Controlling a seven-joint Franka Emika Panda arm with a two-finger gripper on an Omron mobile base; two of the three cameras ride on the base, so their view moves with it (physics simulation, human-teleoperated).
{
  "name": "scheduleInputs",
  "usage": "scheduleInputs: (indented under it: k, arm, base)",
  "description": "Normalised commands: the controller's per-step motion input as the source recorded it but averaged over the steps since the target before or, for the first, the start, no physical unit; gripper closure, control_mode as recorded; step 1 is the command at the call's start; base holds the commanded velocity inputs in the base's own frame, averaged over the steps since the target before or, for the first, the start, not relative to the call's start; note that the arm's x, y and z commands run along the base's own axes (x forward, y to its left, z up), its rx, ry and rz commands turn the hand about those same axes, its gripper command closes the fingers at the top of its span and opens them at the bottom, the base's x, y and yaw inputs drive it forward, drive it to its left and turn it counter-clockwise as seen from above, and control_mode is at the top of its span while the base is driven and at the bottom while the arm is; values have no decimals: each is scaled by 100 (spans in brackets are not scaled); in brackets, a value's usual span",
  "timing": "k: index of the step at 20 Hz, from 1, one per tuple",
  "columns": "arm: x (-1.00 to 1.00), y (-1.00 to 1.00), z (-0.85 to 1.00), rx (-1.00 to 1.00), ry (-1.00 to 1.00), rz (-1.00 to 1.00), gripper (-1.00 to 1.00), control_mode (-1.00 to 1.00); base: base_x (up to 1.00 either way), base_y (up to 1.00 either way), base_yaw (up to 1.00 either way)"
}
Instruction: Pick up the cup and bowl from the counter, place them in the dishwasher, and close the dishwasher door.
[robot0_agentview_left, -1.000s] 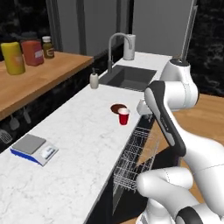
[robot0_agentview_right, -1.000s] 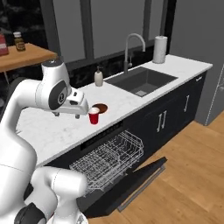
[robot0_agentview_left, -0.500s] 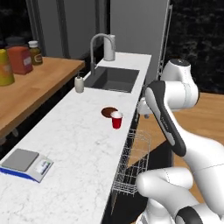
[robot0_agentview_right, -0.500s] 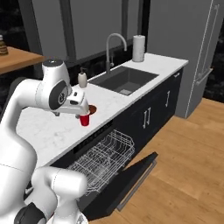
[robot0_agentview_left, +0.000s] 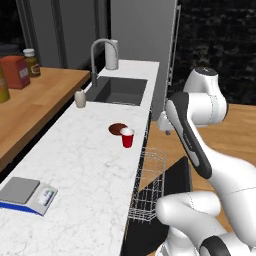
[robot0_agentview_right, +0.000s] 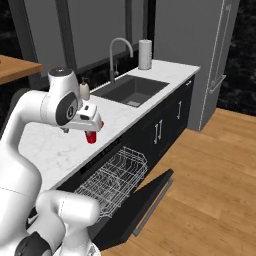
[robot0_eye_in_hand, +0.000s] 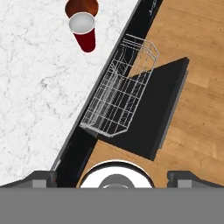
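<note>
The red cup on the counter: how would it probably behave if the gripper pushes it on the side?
The red cup stands upright, taller than wide and narrower at its base, so it may tip. The bowl right behind it might stop a slide.

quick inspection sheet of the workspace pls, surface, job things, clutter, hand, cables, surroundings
surface: white marble counter with a sink set in at the far end.
job's things: red cup upright on the counter, close to the brown bowl behind it; dishwasher door folded down, wire rack pulled out and holding nothing.
clutter: kitchen scale near the front of the counter; soap bottle by the sink; paper towel roll behind the faucet.
hand: hand open, holding nothing, above the open dishwasher.
cables: nothing seen.
surroundings: wooden shelf with jars, wood floor, tall grey fridge.
</note>
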Motion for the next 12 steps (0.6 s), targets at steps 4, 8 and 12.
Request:
scheduleInputs:
  k: [4, 8, 12]
  arm:
    - [0, 0, 0, 0, 0, -1, -100, -100]
    - [0, 0, 0, 0, 0, 0, -100, -100]
    - [21, 6, -9, 0, -1, 0, -100, -100]
  base:
    - [0, 0, 0]
    - [0, 0, 0]
    - [0, 0, 0]
